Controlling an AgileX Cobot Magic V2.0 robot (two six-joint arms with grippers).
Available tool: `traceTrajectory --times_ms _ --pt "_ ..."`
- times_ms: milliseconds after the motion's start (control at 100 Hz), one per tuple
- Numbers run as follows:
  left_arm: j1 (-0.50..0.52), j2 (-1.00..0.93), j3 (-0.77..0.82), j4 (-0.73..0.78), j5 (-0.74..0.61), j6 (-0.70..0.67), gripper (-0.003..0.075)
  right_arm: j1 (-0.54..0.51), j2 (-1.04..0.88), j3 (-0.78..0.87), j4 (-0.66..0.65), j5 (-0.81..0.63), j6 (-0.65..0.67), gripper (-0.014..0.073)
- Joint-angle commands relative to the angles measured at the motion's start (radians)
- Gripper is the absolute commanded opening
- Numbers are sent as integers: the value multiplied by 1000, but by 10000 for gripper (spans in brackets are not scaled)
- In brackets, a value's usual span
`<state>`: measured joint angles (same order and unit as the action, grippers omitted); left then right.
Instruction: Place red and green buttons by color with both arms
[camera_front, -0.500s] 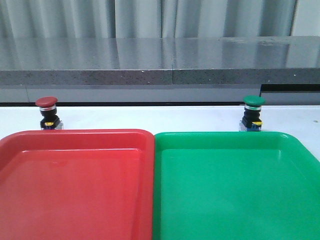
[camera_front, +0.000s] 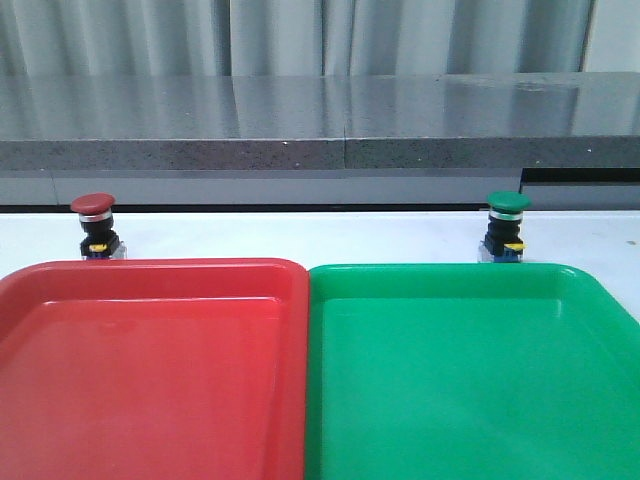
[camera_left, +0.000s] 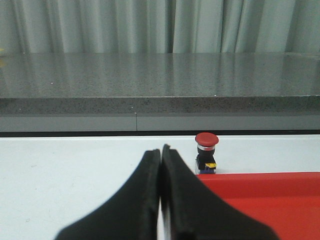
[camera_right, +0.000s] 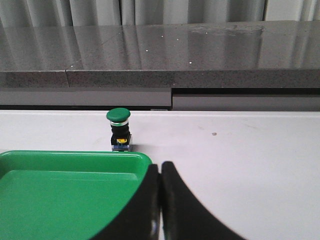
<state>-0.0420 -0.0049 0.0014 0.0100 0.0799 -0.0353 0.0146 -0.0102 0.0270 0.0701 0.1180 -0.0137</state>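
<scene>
Both end effectors sit low over the near counter, fingers pressed together and holding nothing: the left end effector (camera_left: 161, 150), the right end effector (camera_right: 160, 165). The white counter (camera_front: 300, 235) ends at a grey ledge (curtains behind). Red tray (camera_front: 150, 370) and green tray (camera_front: 470, 370) touch side by side. The red button (camera_front: 95, 225) stands upright at the far-left, the green button (camera_front: 506, 225) far-right, just beyond the trays.

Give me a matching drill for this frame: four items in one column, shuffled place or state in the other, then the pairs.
Items
1. dark red mushroom-cap push button
2. green mushroom-cap push button
3. large red plastic tray
4. black left gripper

Place or state
A. upright, beyond the large green plastic tray
B. fingers shut, holding nothing
C. upright on the white table, far left
D. nearest, on the left

Pairs: 1-C, 2-A, 3-D, 4-B
</scene>
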Motion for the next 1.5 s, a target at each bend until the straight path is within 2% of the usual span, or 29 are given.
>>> traceTrajectory --times_ms 0,150,440,730,950,1240,1290,1360,1490 --pt "1 -28 -19 -49 -80 -5 -19 -3 -21 -14 -8 -85 -3 -67" --pt "1 2 -147 -106 39 -5 -19 -3 -21 -14 -8 -85 -3 -67" --pt "1 185 -447 -106 241 -5 -19 -3 -21 -14 -8 -85 -3 -67" --pt "1 460 -694 -104 595 -5 -19 -3 -21 -14 -8 -85 -3 -67" --pt "1 568 -727 -106 638 -5 -19 -3 -21 -14 -8 -85 -3 -67" --pt "1 583 -727 -106 632 -5 -12 -3 -21 -14 -8 -85 -3 -67" --pt "1 583 -727 -106 632 -5 20 -3 -21 -14 -8 -85 -3 -67" --pt "1 583 -727 -111 633 -5 118 -3 -21 -14 -8 -85 -3 -67" --pt "1 583 -727 -111 645 -5 405 -3 -21 -14 -8 -85 -3 -67"
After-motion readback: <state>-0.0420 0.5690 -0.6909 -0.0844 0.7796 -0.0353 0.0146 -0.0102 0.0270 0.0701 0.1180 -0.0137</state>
